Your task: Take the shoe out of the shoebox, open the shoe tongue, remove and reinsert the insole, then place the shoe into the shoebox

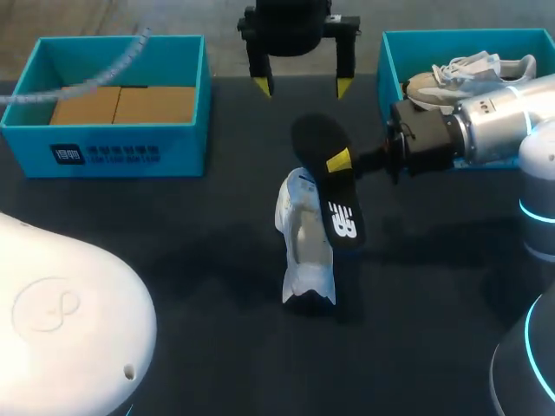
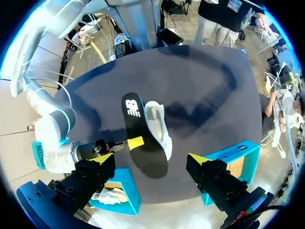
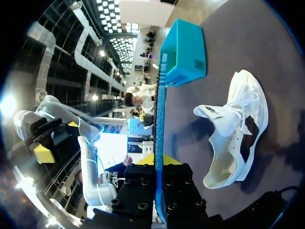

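R gripper [image 1: 340, 161] pinches black insole [image 1: 336, 195] just above white shoe [image 1: 303, 247], mid-table. L gripper [image 1: 303, 86] spread wide, far middle. Only R wrist view shows insole's blue underside, edge-on.

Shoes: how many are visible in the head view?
2. One white shoe lies in the middle of the table, next to the insole. The second shoe sits in the blue box at the right. The box wall may hide more.
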You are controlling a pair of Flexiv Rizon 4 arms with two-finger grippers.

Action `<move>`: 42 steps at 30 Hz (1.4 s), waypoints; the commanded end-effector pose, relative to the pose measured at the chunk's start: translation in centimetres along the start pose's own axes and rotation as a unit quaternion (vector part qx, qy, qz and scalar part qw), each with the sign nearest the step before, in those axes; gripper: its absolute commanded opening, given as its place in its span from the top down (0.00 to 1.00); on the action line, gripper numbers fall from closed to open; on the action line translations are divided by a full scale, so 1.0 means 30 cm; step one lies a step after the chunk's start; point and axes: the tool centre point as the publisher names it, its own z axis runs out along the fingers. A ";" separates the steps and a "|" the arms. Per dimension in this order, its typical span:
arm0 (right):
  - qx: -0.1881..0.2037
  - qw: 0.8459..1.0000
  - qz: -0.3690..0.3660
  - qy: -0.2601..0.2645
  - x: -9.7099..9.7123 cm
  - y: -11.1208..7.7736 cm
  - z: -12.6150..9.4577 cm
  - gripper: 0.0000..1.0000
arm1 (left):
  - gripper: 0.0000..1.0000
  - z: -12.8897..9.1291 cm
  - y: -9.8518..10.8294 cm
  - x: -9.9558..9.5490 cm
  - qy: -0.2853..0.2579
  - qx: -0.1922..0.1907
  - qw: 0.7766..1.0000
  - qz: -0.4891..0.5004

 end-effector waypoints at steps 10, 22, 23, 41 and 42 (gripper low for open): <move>-0.007 1.000 0.007 -0.007 -0.011 0.011 -0.011 1.00 | 0.00 -0.007 0.021 -0.057 -0.008 -0.028 0.997 -0.074; -0.011 1.000 0.007 -0.009 -0.018 0.014 -0.033 1.00 | 0.00 0.016 0.023 -0.059 -0.006 -0.015 0.998 -0.058; -0.012 1.000 0.008 -0.009 -0.019 0.014 -0.035 1.00 | 0.00 0.017 0.025 -0.060 -0.007 -0.014 0.998 -0.058; -0.021 1.000 0.011 -0.012 -0.010 -0.019 -0.061 1.00 | 0.00 0.000 -0.007 -0.057 -0.098 -0.047 0.994 -0.009; -0.022 1.000 0.011 -0.012 -0.010 -0.019 -0.062 1.00 | 0.00 0.001 -0.014 -0.053 -0.118 -0.046 0.992 0.000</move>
